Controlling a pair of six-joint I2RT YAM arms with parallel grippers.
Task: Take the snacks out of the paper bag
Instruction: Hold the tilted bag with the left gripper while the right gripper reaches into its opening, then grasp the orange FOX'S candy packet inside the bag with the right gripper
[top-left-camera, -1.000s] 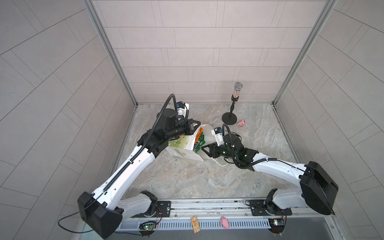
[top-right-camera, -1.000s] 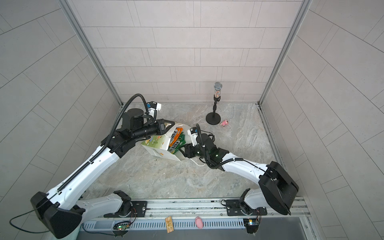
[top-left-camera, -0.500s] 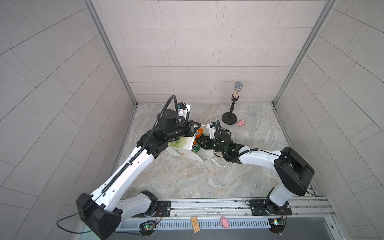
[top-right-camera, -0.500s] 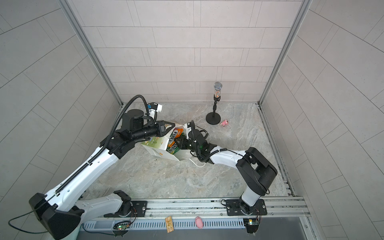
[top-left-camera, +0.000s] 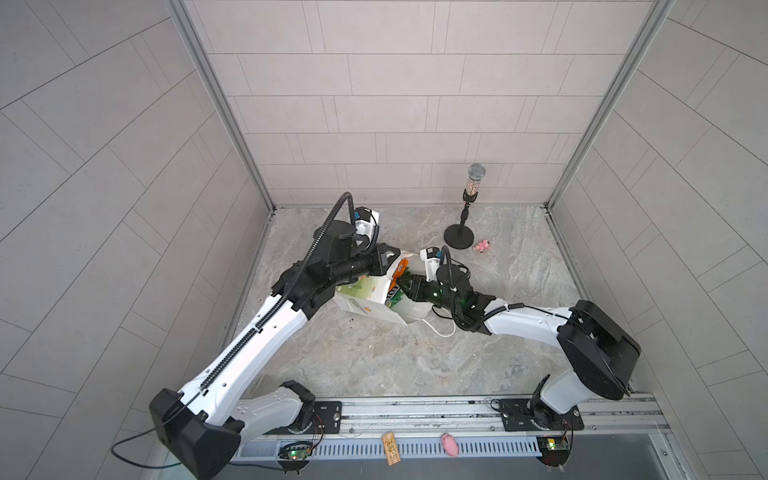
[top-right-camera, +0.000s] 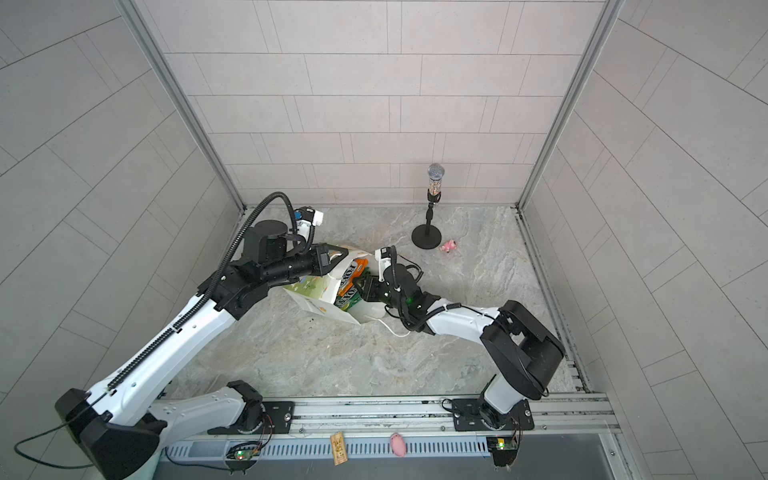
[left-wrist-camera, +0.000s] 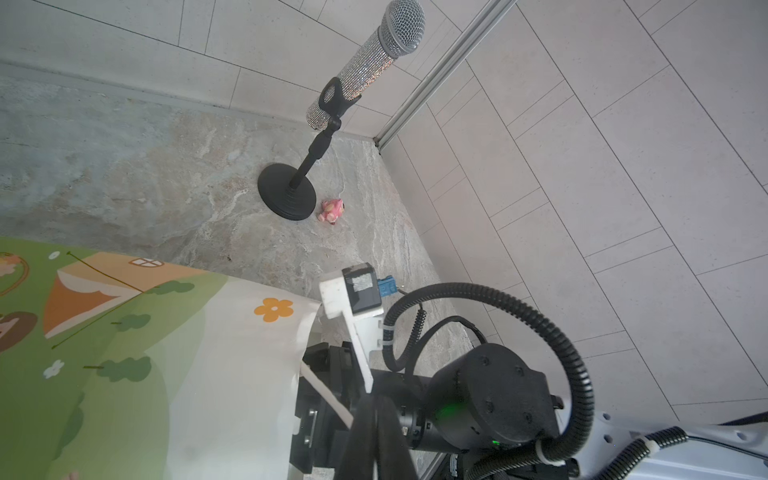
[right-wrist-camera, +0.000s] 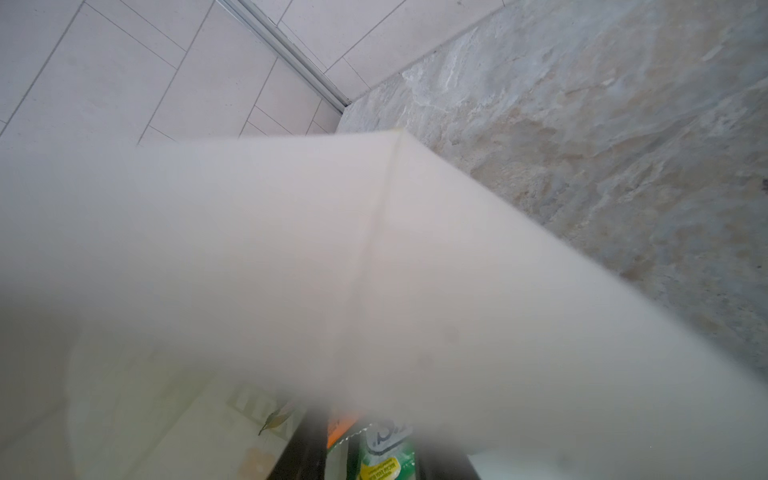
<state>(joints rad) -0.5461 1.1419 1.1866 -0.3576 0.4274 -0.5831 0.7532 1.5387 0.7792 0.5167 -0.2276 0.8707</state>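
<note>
The white paper bag (top-left-camera: 365, 300) (top-right-camera: 313, 300) lies tipped on the floor, its mouth toward the right. My left gripper (top-left-camera: 387, 262) (top-right-camera: 332, 259) is shut on the bag's upper rim by a cord handle, holding the mouth up; its fingers (left-wrist-camera: 365, 432) show pressed together. Snacks show in the mouth: an orange FOX'S packet (top-right-camera: 354, 269) and a green-yellow one (top-right-camera: 347, 300). My right gripper (top-left-camera: 401, 286) (top-right-camera: 360, 289) (right-wrist-camera: 370, 457) reaches into the mouth, its fingers closed on either side of a green packet (right-wrist-camera: 386, 453), with the orange packet (right-wrist-camera: 338, 428) beside it. The bag wall (right-wrist-camera: 332, 270) blocks most of the right wrist view.
A microphone on a round black stand (top-left-camera: 459, 237) (top-right-camera: 427, 240) (left-wrist-camera: 286, 199) stands at the back right, with a tiny pink toy (top-left-camera: 483, 246) (top-right-camera: 449, 246) (left-wrist-camera: 332, 210) beside it. A loose white cord handle (top-left-camera: 440, 330) trails on the floor under the right arm. Tiled walls close in three sides.
My right gripper has pushed further into the bag's mouth and its jaws have narrowed around the green packet. The left arm and the bag have barely moved.
</note>
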